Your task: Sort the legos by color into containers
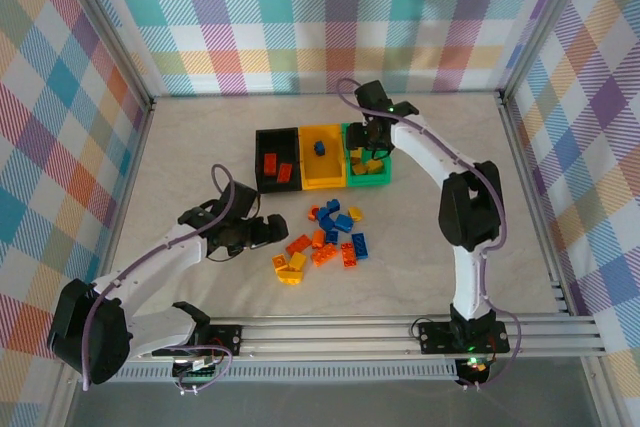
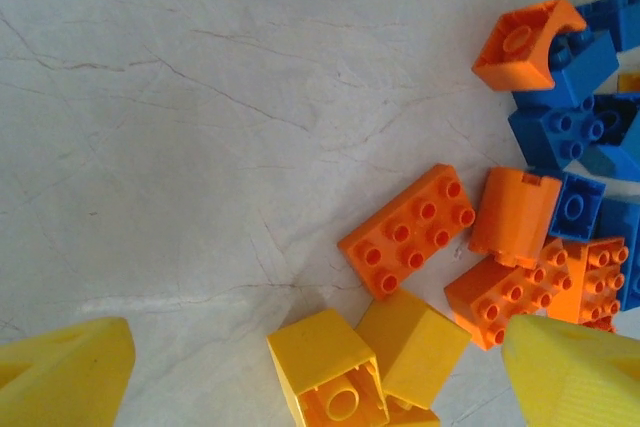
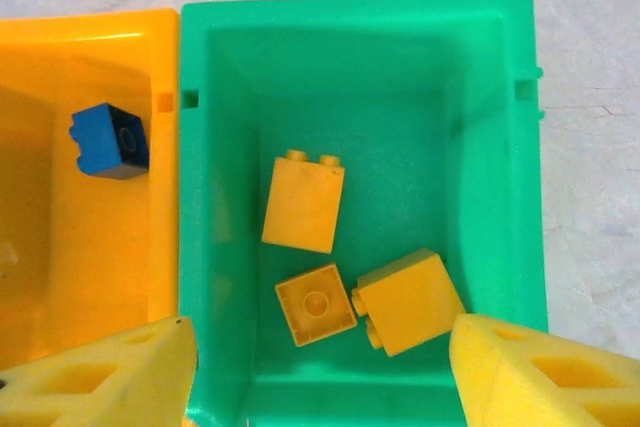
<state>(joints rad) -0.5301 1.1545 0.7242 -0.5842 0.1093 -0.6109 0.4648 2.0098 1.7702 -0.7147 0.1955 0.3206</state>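
As your left pincer (image 2: 320, 352) hangs released, two yellow legos (image 2: 415, 342) lie between its fingers (image 2: 65, 372). Your right pincer (image 3: 320, 357), released too, sits farther off.

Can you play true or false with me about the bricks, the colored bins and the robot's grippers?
1. The green bin holds three yellow bricks. True.
2. The black bin holds two red-orange bricks. True.
3. The yellow bin has nothing in it. False: one blue brick lies in it.
4. The right gripper is holding a brick. False: it is open and holds nothing, above the green bin.
5. Loose bricks lie on the table by the open left gripper. True.
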